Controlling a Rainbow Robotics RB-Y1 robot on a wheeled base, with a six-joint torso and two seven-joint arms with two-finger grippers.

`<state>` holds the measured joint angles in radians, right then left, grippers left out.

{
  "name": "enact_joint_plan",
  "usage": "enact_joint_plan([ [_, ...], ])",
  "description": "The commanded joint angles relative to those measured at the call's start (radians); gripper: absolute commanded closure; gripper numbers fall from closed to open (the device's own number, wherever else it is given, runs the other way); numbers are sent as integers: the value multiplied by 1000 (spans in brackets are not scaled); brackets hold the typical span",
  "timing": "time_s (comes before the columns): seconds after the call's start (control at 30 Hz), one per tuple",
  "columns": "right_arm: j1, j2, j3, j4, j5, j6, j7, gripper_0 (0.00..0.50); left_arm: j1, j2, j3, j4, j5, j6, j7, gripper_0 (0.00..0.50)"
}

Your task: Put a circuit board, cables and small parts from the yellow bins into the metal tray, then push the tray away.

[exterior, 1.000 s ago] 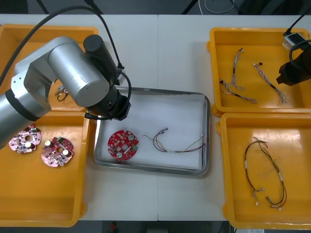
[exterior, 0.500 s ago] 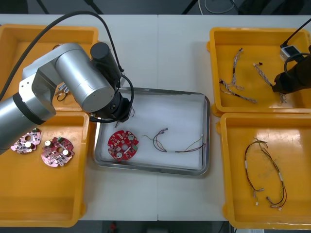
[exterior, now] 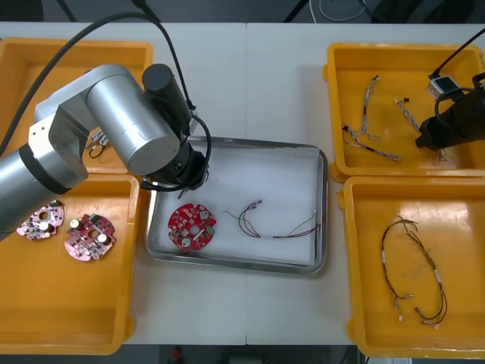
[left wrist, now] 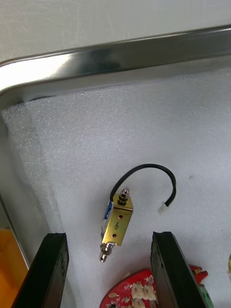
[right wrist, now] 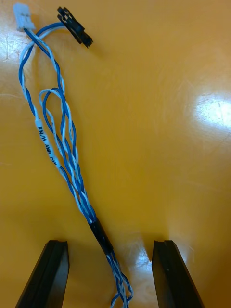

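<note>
My left gripper (exterior: 194, 171) (left wrist: 109, 237) hangs open over the left end of the metal tray (exterior: 323, 214). A small metal part (left wrist: 117, 224) with a black lead lies loose on the white foam between its fingers. A round red circuit board (exterior: 191, 226) (left wrist: 144, 294) and a thin cable (exterior: 276, 224) lie in the tray too. My right gripper (exterior: 435, 133) (right wrist: 109, 243) is open, low in the far right yellow bin (exterior: 402, 168). A twisted blue and white cable (right wrist: 58, 144) runs between its fingers, untouched by either.
Two more red boards (exterior: 44, 220) (exterior: 89, 237) lie in the near left bin (exterior: 68, 311). The near right bin (exterior: 462, 227) holds a looped black and red cable (exterior: 413, 267). Other blue and white cables (exterior: 368, 138) share the far right bin. The left arm's bulk covers part of the far left bin (exterior: 45, 53).
My left gripper has opened and let go of the small metal part, which now rests on the tray's foam. My right gripper has moved left and down toward the blue and white cable.
</note>
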<state>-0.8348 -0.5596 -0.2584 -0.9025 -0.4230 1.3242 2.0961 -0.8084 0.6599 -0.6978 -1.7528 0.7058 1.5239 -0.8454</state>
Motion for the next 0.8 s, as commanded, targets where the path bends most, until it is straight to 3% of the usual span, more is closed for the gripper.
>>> enact_joint_plan([
  [0.03, -33, 6, 11, 20, 12, -17, 10, 123, -43, -16, 67, -100, 6, 71, 157, 0],
  [0.07, -32, 6, 11, 22, 13, -20, 8, 332, -43, -16, 84, -116, 12, 94, 155, 0],
  [0.13, -32, 6, 11, 22, 18, -22, 8, 500, -43, -16, 118, -137, 24, 130, 151, 0],
  [0.4, -32, -6, -1, 5, 32, 3, 7, 500, -45, 14, 296, -189, 75, 269, 80, 0],
  [0.67, -33, -29, -4, -199, 44, 207, 4, 500, -43, 58, 494, -145, 112, 389, -81, 0],
  [0.8, -33, -29, -18, -305, 41, 320, -2, 500, -49, 83, 578, -85, 110, 396, -178, 0],
])
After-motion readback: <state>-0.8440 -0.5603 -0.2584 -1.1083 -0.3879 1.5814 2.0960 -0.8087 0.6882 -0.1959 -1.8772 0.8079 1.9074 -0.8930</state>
